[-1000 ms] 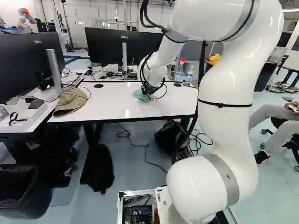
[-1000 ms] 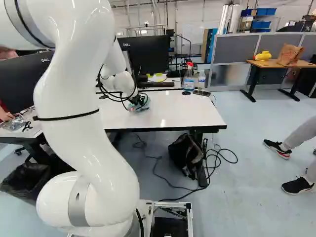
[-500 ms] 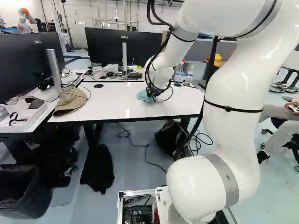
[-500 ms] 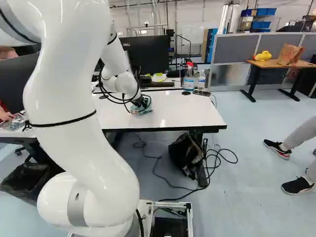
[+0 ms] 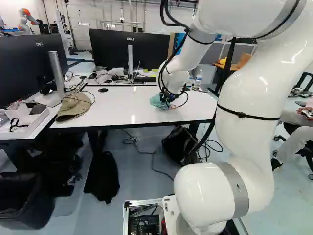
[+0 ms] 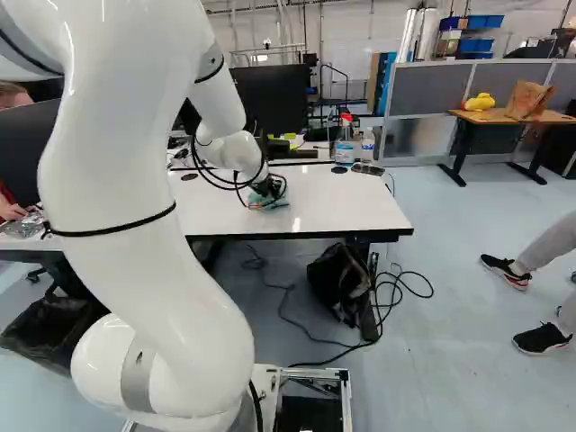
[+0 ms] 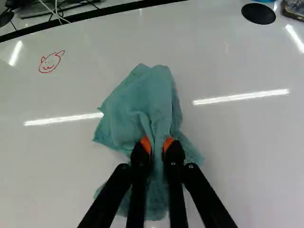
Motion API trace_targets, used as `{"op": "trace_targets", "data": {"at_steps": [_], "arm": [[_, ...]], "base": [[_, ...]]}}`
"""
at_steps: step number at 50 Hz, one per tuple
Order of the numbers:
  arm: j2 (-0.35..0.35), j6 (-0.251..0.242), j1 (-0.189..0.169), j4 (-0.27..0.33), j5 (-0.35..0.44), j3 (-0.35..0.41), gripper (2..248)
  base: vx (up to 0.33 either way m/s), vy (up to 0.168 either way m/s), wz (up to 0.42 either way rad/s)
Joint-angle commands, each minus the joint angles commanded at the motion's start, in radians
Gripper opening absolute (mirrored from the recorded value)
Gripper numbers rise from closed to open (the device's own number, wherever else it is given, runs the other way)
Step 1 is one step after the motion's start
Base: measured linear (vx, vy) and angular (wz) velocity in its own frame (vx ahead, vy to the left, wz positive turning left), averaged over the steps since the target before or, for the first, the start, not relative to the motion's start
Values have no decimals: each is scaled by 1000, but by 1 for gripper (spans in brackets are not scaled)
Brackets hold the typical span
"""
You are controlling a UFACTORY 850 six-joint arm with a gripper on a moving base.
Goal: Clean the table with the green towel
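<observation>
Low over the white table (image 5: 117, 110), the gripper (image 5: 169, 100) is partly hidden by cables in the left base view. In the wrist view both orange pads of my gripper (image 7: 157, 146) pinch a fold of the green towel (image 7: 142, 102) from two sides. The towel lies bunched on the tabletop, spreading ahead of and under the fingers; in the right base view the towel (image 6: 270, 202) shows below the wrist. A small red drawing (image 7: 51, 61) marks the table ahead and to one side of the towel.
Monitors (image 5: 110, 46) stand behind and left of the table. A tan cap (image 5: 74, 106) lies at its left end. A spray bottle (image 6: 344, 144), a clear bottle (image 6: 368, 146) and a dark small item (image 6: 367, 169) are near the far edge. Another robot (image 5: 25, 20) stands far back.
The arm has swung to the right over the table, and the towel has slid along with the gripper. The base has not moved.
</observation>
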State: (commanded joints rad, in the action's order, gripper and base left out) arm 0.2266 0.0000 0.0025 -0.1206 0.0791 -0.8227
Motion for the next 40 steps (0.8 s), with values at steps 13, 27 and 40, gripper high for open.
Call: {"op": "trace_targets", "data": {"at_steps": [13, 27, 40], "arm": [[-30, 0, 0, 0, 0, 7, 47], [-72, 0, -6, 0, 0, 16, 47], [-126, 0, -25, 0, 0, 42, 47]], "base": [[0, 0, 0], [0, 0, 0], [0, 0, 0]]}}
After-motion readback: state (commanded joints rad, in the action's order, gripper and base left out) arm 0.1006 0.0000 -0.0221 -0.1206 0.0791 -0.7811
